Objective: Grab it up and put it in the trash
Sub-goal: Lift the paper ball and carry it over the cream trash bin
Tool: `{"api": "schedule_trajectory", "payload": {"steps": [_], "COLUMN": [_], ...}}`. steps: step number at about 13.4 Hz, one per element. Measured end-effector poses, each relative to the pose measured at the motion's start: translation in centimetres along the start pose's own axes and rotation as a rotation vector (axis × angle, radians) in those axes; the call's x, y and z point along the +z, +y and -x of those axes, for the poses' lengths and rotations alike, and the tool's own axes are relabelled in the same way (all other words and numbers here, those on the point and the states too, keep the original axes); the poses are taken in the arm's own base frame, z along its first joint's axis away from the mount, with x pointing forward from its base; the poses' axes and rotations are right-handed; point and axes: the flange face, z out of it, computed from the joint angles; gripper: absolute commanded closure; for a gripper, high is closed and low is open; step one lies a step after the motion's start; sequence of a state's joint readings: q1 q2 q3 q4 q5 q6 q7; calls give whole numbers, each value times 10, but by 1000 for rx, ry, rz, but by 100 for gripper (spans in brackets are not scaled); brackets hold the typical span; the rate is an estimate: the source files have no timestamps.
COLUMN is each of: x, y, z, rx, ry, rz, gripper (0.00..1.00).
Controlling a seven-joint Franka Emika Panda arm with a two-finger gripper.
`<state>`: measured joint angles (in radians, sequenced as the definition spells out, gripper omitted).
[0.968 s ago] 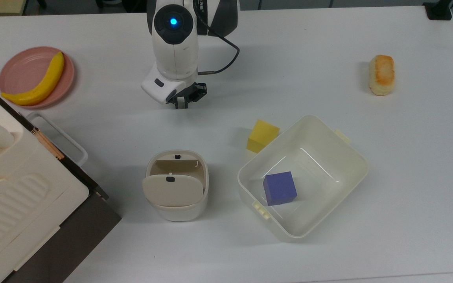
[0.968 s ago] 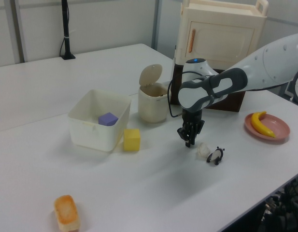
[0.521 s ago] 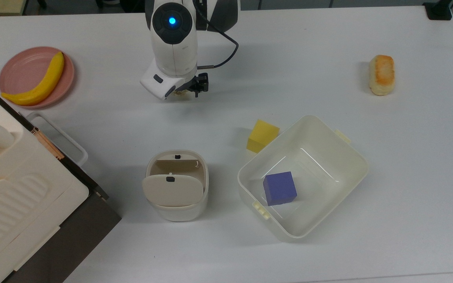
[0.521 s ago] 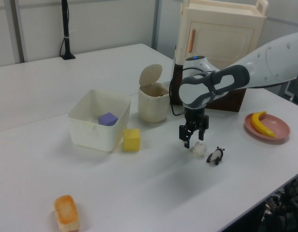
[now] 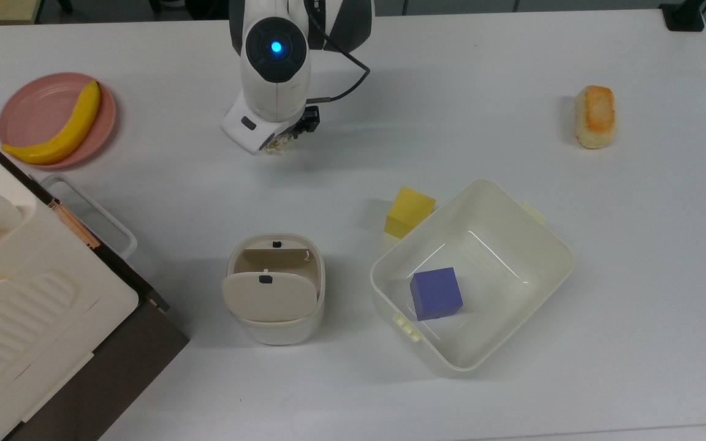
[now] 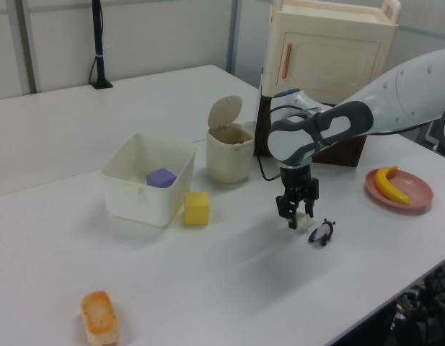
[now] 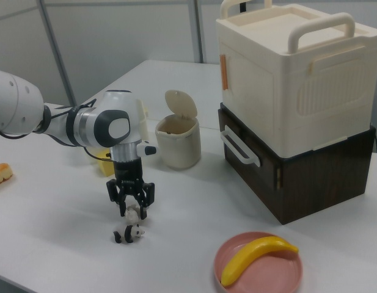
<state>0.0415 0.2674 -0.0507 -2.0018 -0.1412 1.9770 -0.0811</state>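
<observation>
Since a second ago the claw [image 6: 297, 218] has shifted over the paper wad [image 6: 302, 220] and opened around it.
On the white counter [image 5: 512, 92] the open trash bin [image 5: 274, 288] stands well apart (flap tilted up); the claw's fingers sit apart on either side of the wad, which lies just beside the panda figurine [image 7: 129, 234].
</observation>
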Motion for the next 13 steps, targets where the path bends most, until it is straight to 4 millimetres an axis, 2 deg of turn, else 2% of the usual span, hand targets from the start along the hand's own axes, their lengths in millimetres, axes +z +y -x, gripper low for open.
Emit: {"api": "schedule_trajectory", "payload": {"steps": [2, 4, 7, 10, 13], "x": [2, -2, -19, -54, -100], "y": [0, 1, 4, 10, 17], "z": [0, -1, -6, -14, -21], "rx": [-2, -2, 3, 13, 25], "ry": [-3, 5, 40, 102, 188], "rz": [0, 2, 6, 15, 27], "gripper": [89, 90, 90, 90, 89]}}
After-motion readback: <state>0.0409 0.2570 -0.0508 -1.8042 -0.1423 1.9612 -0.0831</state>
